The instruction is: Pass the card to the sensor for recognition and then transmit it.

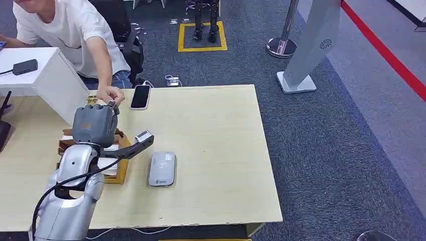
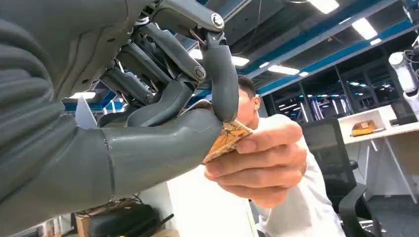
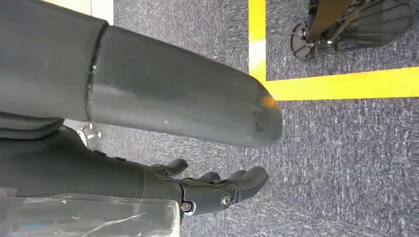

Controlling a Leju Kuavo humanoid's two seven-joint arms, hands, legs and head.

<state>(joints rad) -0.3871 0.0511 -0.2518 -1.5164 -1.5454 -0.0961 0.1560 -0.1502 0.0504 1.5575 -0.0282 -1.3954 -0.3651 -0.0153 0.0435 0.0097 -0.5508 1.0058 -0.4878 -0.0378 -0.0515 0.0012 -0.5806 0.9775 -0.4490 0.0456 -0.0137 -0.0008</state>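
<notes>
My left hand (image 1: 95, 125) is raised over the table's far left part. It pinches a brown patterned card (image 2: 225, 140) between thumb and a finger (image 2: 223, 79). A person's hand (image 2: 262, 160) grips the same card from the other side; in the head view that hand (image 1: 110, 94) meets mine, and a sliver of the card (image 1: 91, 101) shows beside it. The grey-white sensor (image 1: 162, 168) lies flat on the table, nearer me and to the right of my left hand. My right hand (image 3: 163, 108) hangs over the carpet and holds nothing, its fingers (image 3: 232, 187) loosely apart.
A wooden card box (image 1: 119, 168) sits under my left forearm. A phone (image 1: 140, 96) lies near the table's far edge. The person sits at the far left beside a white box (image 1: 55, 80). A grey pillar (image 1: 311, 45) and stanchion base (image 1: 281, 46) stand beyond the table.
</notes>
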